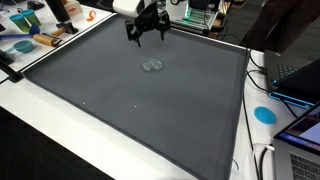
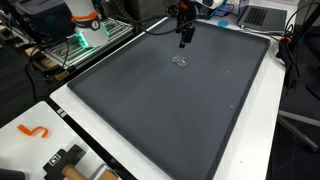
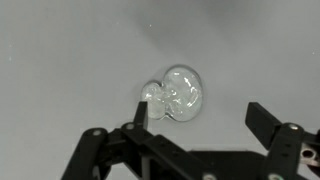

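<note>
A small clear gel-like blob (image 3: 175,92) with a round bulb lies on the grey mat (image 3: 60,60); in both exterior views it shows as a faint clear blob (image 1: 152,66) (image 2: 180,61). My gripper (image 3: 200,112) hangs above the mat with its jaws wide open and nothing between them. In the wrist view the blob sits just beyond my left fingertip (image 3: 141,110), apart from it. In both exterior views my gripper (image 1: 146,36) (image 2: 185,40) is in the air over the mat's far side, above and behind the blob.
The dark mat (image 1: 130,100) covers most of a white table (image 1: 40,140). Tools and a blue-and-orange clutter (image 1: 30,40) lie at one corner. Laptops and cables (image 1: 295,90) with a blue disc (image 1: 264,114) sit along one side. An orange hook (image 2: 33,131) lies on the table's edge.
</note>
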Available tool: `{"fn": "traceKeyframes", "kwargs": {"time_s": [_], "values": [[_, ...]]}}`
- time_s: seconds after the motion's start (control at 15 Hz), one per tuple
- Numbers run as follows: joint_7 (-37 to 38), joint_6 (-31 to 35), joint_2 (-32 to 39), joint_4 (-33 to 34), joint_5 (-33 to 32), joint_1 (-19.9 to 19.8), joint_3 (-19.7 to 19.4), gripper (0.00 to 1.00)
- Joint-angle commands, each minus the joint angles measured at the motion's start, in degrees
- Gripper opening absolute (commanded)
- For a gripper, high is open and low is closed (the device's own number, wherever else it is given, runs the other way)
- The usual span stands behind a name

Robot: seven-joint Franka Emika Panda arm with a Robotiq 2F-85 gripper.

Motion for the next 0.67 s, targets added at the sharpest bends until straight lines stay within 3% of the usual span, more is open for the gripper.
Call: {"fn": "traceKeyframes", "kwargs": {"time_s": [0.0, 0.6], "values": [[-0.9, 5.4, 0.9, -2.5, -2.2, 0.1, 0.6, 1.0], [-0.5, 18.6, 3.5, -7.4, -5.2, -0.3, 0.8, 1.0]]}}
